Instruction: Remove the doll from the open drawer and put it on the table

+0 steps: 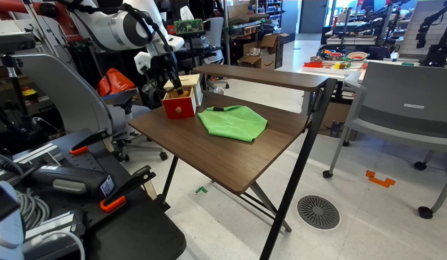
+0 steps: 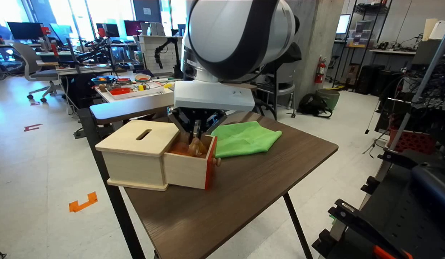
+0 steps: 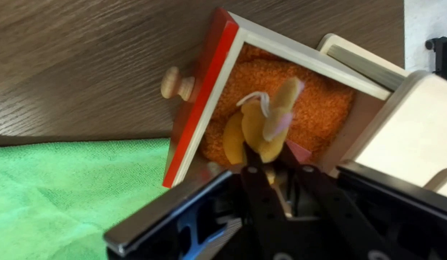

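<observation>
The doll point(image 3: 254, 124), tan-yellow with long ears and a white string, is inside the open drawer point(image 3: 206, 94). The drawer has a red front, a round wooden knob and an orange fluffy lining. My gripper point(image 3: 269, 153) reaches down into the drawer, its fingers close together on both sides of the doll. The fingers hide the doll's lower part. In both exterior views the gripper point(image 1: 178, 90) point(image 2: 195, 137) is over the drawer point(image 1: 172, 109) point(image 2: 184, 169), and the doll point(image 2: 196, 146) shows just below the fingertips. The drawer stands on the dark brown table point(image 1: 223, 157).
A green cloth point(image 1: 234, 122) point(image 2: 244, 138) lies on the table beside the drawer. The pale wooden box body point(image 2: 136, 165) has a slotted top. A raised shelf point(image 1: 259, 76) runs along the table's back. A black cart point(image 1: 137, 224) with clamps stands near the table.
</observation>
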Motion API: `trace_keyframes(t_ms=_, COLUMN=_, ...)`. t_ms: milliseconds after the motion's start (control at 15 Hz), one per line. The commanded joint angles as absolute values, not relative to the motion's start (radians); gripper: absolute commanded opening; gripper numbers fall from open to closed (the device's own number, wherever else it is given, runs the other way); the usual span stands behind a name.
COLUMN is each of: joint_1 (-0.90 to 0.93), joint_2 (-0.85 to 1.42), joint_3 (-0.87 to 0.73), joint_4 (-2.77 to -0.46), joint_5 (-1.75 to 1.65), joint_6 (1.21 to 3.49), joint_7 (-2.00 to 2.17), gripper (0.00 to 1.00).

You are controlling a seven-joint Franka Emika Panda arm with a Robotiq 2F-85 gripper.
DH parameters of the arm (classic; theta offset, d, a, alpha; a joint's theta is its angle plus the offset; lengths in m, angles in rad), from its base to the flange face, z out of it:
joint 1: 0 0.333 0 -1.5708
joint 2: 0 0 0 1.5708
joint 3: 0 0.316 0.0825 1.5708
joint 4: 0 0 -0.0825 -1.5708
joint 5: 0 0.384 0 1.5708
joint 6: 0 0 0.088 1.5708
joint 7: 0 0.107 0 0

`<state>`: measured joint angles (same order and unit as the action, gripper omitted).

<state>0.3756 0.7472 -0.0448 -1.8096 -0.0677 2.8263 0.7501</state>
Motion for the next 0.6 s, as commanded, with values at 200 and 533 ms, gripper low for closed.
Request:
trace_keyframes(t_ms=200, joint_1=0.37, joint_2=0.71, joint_3=-0.068, joint_4=-1.821, joint_5=-0.014, joint_6=2.786, joint_7=0.727, gripper=0.0)
trace_keyframes(t_ms=533, joint_1=0.323, joint_2=0.561, joint_3=-0.051, joint_4=-1.904, joint_5=-0.001, joint_6=2.762, joint_7=0.665, gripper=0.02)
